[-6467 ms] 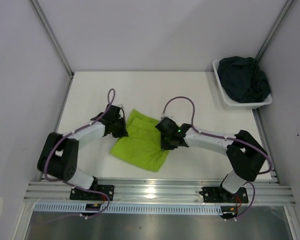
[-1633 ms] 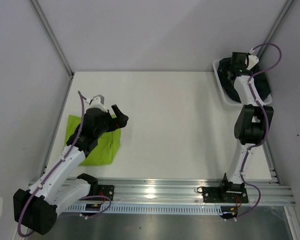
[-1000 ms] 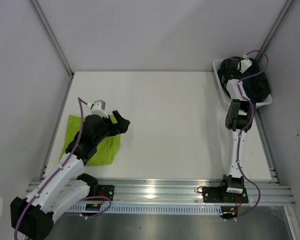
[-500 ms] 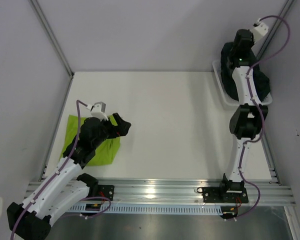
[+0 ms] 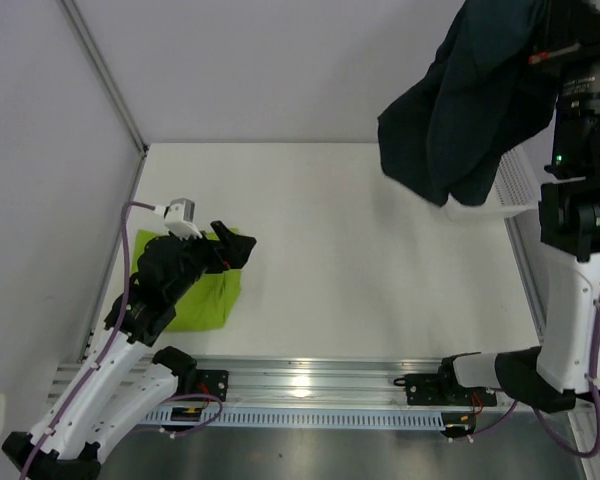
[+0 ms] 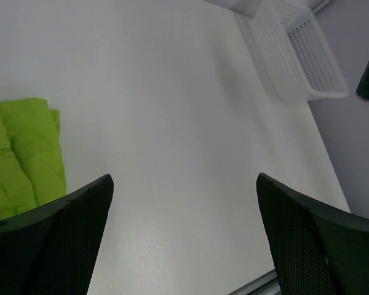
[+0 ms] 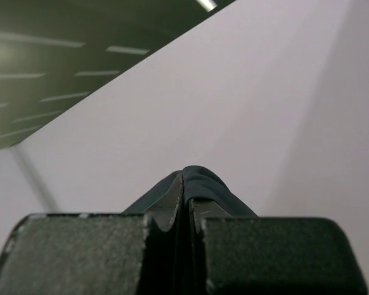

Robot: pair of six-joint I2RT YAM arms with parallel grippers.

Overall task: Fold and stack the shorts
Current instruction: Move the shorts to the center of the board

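Your right fingers [image 7: 80,252] are pressed together on a fold of the dark navy-teal fabric shorts [image 5: 470,100]; the wrist view shows the cloth pinched between the two pads. In the overhead view that garment hangs high at the upper right of the frame. It drapes down from the raised right arm and hides most of the white mesh plastic basket [image 6: 298,52] behind it. Your left fingers [image 6: 55,239] stand wide apart with nothing between them, hovering above the white worktop [image 5: 360,250] at the left of the frame. The bright lime green fabric shorts [image 5: 205,300] lie folded flat on the worktop at the lower left, partly covered by the left arm and well apart from the dark pair
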